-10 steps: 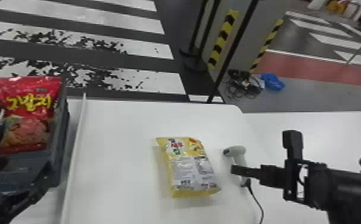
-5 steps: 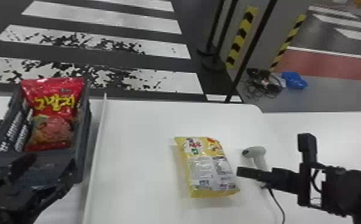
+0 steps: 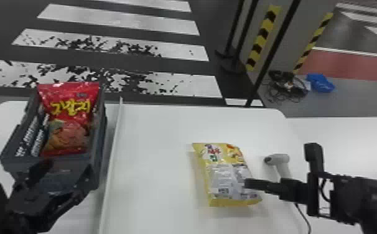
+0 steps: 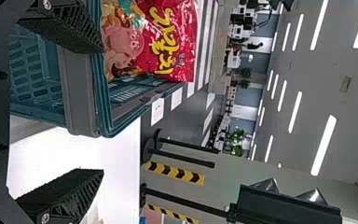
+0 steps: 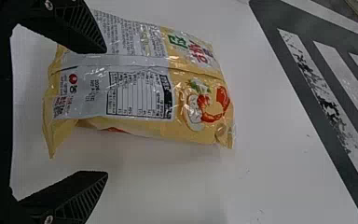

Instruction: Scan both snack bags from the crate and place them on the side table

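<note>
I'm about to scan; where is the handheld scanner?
In the head view, the handheld scanner sits right of the yellow snack bag, on the white table.

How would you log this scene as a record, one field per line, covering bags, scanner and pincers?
red bag: in the crate
yellow bag: lying on the table
scanner: right of the yellow bag
left pincer: open, at the crate's near end
right pincer: open, by the yellow bag

The white table (image 3: pixel 153 155) carries a crate (image 3: pixel 100 146), yellow bag (image 3: pixel 225 174) and scanner (image 3: pixel 280 159).
</note>
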`<action>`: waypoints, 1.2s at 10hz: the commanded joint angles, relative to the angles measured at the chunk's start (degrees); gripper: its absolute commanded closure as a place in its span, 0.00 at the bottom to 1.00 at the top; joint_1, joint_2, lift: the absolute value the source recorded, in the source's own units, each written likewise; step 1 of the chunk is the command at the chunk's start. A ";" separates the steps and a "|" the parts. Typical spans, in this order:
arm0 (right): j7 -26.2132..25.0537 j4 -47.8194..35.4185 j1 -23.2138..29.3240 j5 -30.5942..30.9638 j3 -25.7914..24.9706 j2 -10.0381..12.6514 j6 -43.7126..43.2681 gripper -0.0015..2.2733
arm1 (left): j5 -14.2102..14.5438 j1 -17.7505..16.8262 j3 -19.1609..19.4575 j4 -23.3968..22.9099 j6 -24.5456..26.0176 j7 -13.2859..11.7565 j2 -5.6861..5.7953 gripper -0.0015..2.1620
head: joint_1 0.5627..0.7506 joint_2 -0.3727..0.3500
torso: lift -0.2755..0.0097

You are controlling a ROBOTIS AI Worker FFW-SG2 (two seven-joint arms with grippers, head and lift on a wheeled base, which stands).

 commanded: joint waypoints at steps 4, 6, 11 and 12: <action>1.65 2.38 -0.48 0.86 1.75 -0.23 -0.16 0.10 | 0.08 -0.26 0.00 0.46 0.00 0.00 0.00 0.04 | 0.70 0.24 | 0.63; 3.59 3.00 -1.27 3.24 2.45 -0.58 -0.16 0.69 | 0.08 -0.35 0.00 0.64 0.00 0.08 0.00 0.04 | 0.70 0.25 | 0.63; 4.73 2.21 -1.36 3.24 0.60 -0.66 0.37 0.99 | 0.17 -0.35 0.00 0.73 -0.18 0.08 0.09 0.04 | 0.70 0.24 | 0.63; 4.82 0.80 -0.92 2.09 -0.54 -0.58 0.89 1.00 | 0.17 -0.26 0.00 0.73 -0.18 0.08 0.09 0.04 | 0.70 0.23 | 0.63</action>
